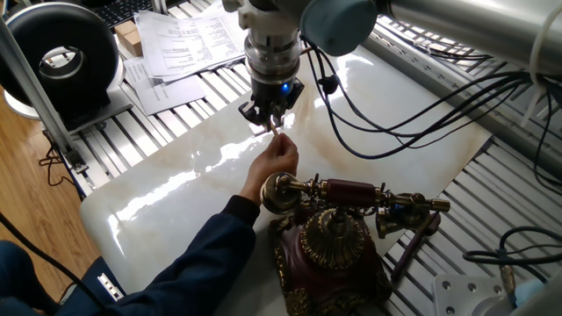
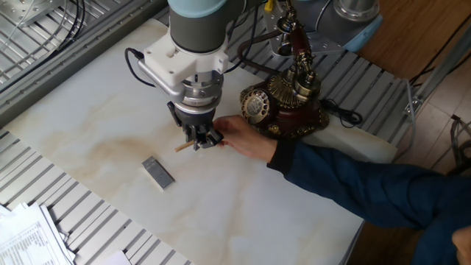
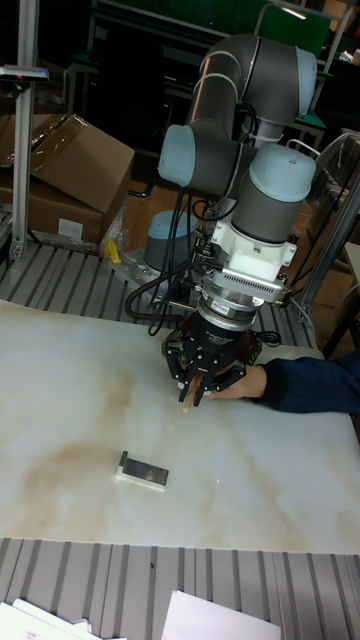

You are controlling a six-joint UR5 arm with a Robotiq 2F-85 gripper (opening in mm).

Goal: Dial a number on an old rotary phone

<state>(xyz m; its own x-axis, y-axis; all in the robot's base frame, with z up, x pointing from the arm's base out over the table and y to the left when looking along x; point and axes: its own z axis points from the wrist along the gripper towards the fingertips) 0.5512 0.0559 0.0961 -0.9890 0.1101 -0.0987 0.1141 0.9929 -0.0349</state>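
The old rotary phone [image 1: 331, 239] stands at the near right of the marble slab, its maroon and brass handset [image 1: 351, 191] resting on top. The other fixed view shows the phone [image 2: 288, 101] with its round dial [image 2: 256, 107] facing the arm. My gripper [image 1: 271, 125] points down over the slab, left of the phone. Its fingers are closed around a thin pale wooden stick [image 2: 183, 146] that pokes out below my gripper [image 2: 201, 140]. A person's hand [image 1: 276, 160] reaches up to the stick and touches it. In the tall fixed view my gripper [image 3: 199, 388] hides the phone.
A small grey block [image 2: 158, 172] lies on the slab in front of the gripper. The person's blue-sleeved arm [image 2: 353, 188] stretches across the slab beside the phone. Papers [image 1: 180, 42] and a black round device [image 1: 60, 53] sit beyond the slab's far edge.
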